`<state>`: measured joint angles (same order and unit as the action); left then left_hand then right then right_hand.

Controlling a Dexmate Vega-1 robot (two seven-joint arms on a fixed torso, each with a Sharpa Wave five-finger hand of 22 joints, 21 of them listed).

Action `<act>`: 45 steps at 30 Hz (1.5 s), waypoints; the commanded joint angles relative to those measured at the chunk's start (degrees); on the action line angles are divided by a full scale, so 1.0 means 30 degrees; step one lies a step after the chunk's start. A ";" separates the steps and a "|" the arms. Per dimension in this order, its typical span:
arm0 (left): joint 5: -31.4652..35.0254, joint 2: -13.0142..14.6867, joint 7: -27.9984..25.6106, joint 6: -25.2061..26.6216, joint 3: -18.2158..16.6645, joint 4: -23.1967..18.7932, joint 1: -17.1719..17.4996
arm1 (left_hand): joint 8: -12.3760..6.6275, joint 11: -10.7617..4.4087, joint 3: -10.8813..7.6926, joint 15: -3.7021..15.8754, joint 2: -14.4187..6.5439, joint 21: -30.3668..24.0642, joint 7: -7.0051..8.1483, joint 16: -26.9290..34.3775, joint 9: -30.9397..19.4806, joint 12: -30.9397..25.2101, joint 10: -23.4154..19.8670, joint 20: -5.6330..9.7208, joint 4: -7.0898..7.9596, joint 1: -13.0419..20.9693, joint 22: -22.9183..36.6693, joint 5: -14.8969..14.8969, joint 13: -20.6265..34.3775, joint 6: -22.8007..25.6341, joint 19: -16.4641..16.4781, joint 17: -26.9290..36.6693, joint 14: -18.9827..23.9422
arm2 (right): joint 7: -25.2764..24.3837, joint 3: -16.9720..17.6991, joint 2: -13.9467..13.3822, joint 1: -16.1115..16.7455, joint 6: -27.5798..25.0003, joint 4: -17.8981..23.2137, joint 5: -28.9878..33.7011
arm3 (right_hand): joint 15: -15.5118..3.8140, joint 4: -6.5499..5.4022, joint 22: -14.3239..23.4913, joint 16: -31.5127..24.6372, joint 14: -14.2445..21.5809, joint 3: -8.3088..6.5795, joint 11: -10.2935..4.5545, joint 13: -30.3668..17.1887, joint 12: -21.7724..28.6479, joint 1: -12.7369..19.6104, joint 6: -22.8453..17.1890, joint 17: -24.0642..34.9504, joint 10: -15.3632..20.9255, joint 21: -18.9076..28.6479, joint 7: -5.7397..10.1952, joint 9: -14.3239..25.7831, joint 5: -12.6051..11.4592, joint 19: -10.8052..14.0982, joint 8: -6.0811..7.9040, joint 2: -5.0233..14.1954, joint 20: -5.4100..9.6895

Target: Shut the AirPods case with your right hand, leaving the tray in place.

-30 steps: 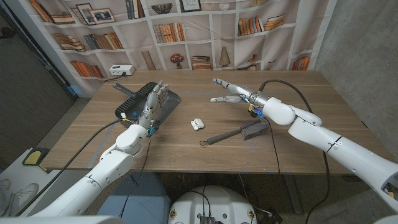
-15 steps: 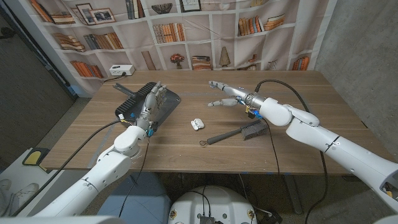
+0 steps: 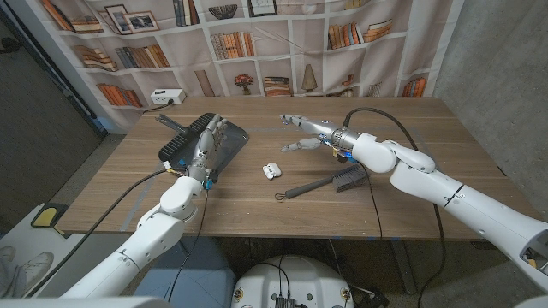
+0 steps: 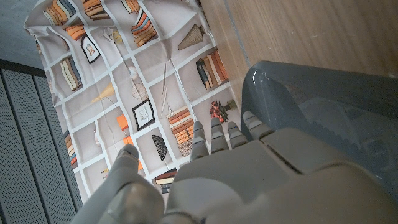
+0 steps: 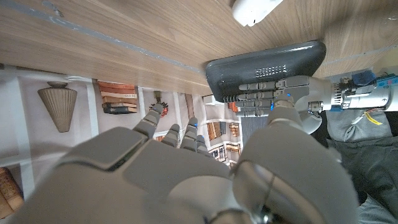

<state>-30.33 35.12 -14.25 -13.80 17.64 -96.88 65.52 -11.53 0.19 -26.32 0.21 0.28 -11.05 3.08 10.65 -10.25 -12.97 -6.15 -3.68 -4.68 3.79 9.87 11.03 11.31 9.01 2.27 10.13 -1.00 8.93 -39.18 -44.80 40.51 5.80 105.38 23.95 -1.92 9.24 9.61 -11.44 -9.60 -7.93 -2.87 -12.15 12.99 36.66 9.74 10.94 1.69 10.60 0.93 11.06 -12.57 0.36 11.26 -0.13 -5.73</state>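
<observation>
The earbud case [image 3: 271, 171] lies near the middle of the table [image 3: 411, 205], with its lid open as far as one can judge; it is small in the head view. The right hand [image 3: 301, 134] is above the table, toward the far edge from the case, with its fingers spread wide and holding nothing. From this hand the case lies toward the near edge and a little toward the robot's left, with bare wood between them, so they are apart, not touching. The long axis of the case I cannot tell. The left hand [image 3: 208, 141] rests over the dark tray [image 3: 178, 145] near the far left corner, fingers straight, gripping nothing. The right hand seems somewhat nearer to the case. A brush [image 3: 330, 182] lies just beside the case, on the right.
</observation>
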 commanded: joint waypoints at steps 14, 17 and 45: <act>0.1166 -0.1385 -0.1055 -0.1839 0.0051 0.1253 0.0007 | -0.0024 -0.0255 -0.0473 0.0194 -0.0329 -0.0080 0.0057 0.0035 -0.0062 -0.0348 -0.1201 0.0013 -0.0959 0.1349 0.0046 -0.0145 0.0054 0.1379 0.0573 -0.0022 0.0857 | 0.2336 -0.1205 0.0517 -0.1426 -0.0129 0.0024 0.2179 | -0.0235 -0.0084 0.0013 0.0153 -0.1089 -0.0186 -0.0082 -0.0296 -0.0284 0.0902 0.3983 0.0093 -0.1480 -0.0087 -0.0273 0.0123 -0.0233 -0.0778 -0.0366 -0.0285 -0.0141; 0.1144 -0.1339 -0.1053 -0.1764 0.0023 0.1151 0.0064 | 0.0016 -0.0185 -0.0466 0.0182 -0.0308 -0.0067 0.0057 0.0019 -0.0063 -0.0334 -0.1196 -0.0012 -0.0984 0.1369 0.0048 -0.0158 0.0055 0.1318 0.0551 -0.0020 0.0833 | 0.2524 -0.1329 0.0589 -0.1589 -0.0049 -0.0045 0.2398 | -0.0203 -0.0081 0.0014 0.0162 -0.1141 -0.0202 -0.0075 -0.0299 -0.0268 0.0955 0.4035 0.0094 -0.1462 -0.0081 -0.0262 0.0127 -0.0243 -0.0787 -0.0340 -0.0276 -0.0135; 0.1460 -0.0644 -0.0892 -0.1506 -0.0246 0.0347 0.0752 | 0.0286 -0.0075 0.0483 -0.0042 0.1295 0.0136 0.0049 -0.0130 -0.0075 -0.0069 -0.0824 -0.0126 -0.1176 0.0829 0.0058 -0.0132 0.0080 0.0588 -0.0032 0.0056 0.0255 | 0.2894 -0.1971 0.0798 -0.1994 0.0039 -0.0407 0.4436 | 0.0055 -0.0008 0.0015 0.0154 -0.1678 -0.0552 0.0326 -0.0422 -0.0106 0.1962 0.5102 0.0112 -0.1640 -0.0041 -0.0931 0.0167 -0.0412 -0.1148 -0.0258 -0.0052 -0.0305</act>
<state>-26.65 32.95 -17.42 -18.04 16.80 -96.33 67.58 -10.75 -0.20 -25.25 0.01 3.45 -10.79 3.18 10.41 -10.25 -13.48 -9.19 -4.06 -8.21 6.25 9.87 10.36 11.31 11.13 2.81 10.01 0.33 18.37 -44.55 -42.39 34.47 5.63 104.46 34.96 -1.92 9.18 9.62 -10.78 -9.60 -9.13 -2.47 -13.23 12.31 41.71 9.84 11.07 -3.02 10.36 -1.28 11.34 -13.58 -3.02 10.39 -0.20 -6.45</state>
